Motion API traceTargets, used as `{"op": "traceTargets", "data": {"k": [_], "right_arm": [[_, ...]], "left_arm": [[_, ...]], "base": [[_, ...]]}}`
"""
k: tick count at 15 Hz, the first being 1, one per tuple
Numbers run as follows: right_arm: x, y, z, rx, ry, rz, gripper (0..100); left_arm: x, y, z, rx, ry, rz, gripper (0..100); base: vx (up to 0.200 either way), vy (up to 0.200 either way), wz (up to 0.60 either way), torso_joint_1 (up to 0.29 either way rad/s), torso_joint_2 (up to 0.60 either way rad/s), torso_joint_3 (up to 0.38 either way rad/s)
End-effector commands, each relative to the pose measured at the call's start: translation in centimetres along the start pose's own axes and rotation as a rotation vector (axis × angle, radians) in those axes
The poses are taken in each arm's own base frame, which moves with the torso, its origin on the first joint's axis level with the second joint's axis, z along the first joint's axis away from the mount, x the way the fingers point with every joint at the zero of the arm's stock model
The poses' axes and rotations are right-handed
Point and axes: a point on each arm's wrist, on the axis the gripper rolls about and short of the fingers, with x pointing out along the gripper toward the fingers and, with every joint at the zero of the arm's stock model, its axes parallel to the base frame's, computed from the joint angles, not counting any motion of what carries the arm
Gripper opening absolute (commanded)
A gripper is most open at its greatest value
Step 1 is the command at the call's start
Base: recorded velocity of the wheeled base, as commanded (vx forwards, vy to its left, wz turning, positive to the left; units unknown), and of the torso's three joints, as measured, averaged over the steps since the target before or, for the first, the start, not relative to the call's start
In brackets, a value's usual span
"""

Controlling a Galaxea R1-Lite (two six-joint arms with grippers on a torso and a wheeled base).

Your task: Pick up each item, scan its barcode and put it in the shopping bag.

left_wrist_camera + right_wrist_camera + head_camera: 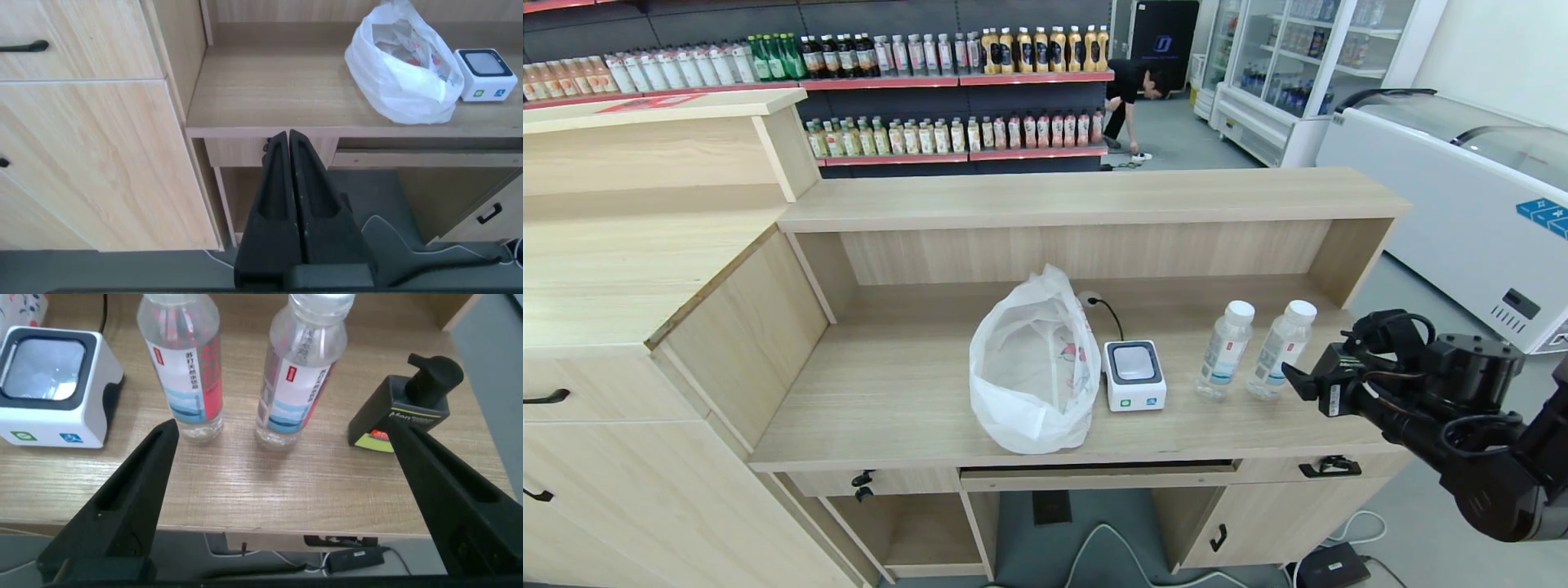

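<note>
Water bottles [1223, 351] [1281, 351], 2 of them, clear with white caps, are standing upright side by side on the wooden counter [890, 392], close together but I can't tell if they touch. From the right wrist cam you can see the same 2 [184, 367] [302, 371] with red and blue labels.

Just left of them is the little white scanner [1134, 376], glass window facing up, with a black cable [1107, 314] running off its back toward the counter's rear wall. Left of that, pretty much touching it, is the shopping bag [1029, 367], thin white plastic, mouth open and slumped toward the front edge.

There's also a dark pump bottle [413, 404] on the counter, on the far side of the 2 water bottles from the scanner.

Right gripper [1319, 384] hangs at the counter's front right corner, just beside the right-hand bottle, not touching anything. Its fingers [122, 506] are spread wide with nothing between them.

Left gripper [288, 139] is high up in front of the counter, above the top, off to the left of the bag. Its fingers are pressed flat together, holding nothing.
</note>
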Motion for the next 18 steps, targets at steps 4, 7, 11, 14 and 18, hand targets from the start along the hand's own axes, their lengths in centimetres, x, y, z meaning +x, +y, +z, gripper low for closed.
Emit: {"op": "traceTargets", "data": {"k": [4,7,11,14,18], "right_arm": [[2.6,0.3,-1.5,-0.009,0.018,0.007,100],[4.5,0.4,-1.3,-0.015,-0.012,0.004,100],[5.8,1.3,-2.0,-0.022,-0.013,0.027,100],[6.9,2.3,-2.2,-0.027,-0.025,0.054,100],[8.4,3.2,-2.5,-0.030,-0.044,0.073,100]], "left_arm": [[0.0,0.0,0.0,0.000,0.000,0.000,0],[0.0,0.0,0.0,0.000,0.000,0.000,0],[0.0,0.0,0.0,0.000,0.000,0.000,0],[0.0,0.0,0.0,0.000,0.000,0.000,0],[0.0,0.0,0.0,0.000,0.000,0.000,0]], "base": [[0.000,0.000,0.00,0.000,0.00,0.000],[0.000,0.000,0.00,0.000,0.00,0.000],[0.000,0.000,0.00,0.000,0.00,0.000],[0.000,0.000,0.00,0.000,0.00,0.000],[0.000,0.000,0.00,0.000,0.00,0.000]]}}
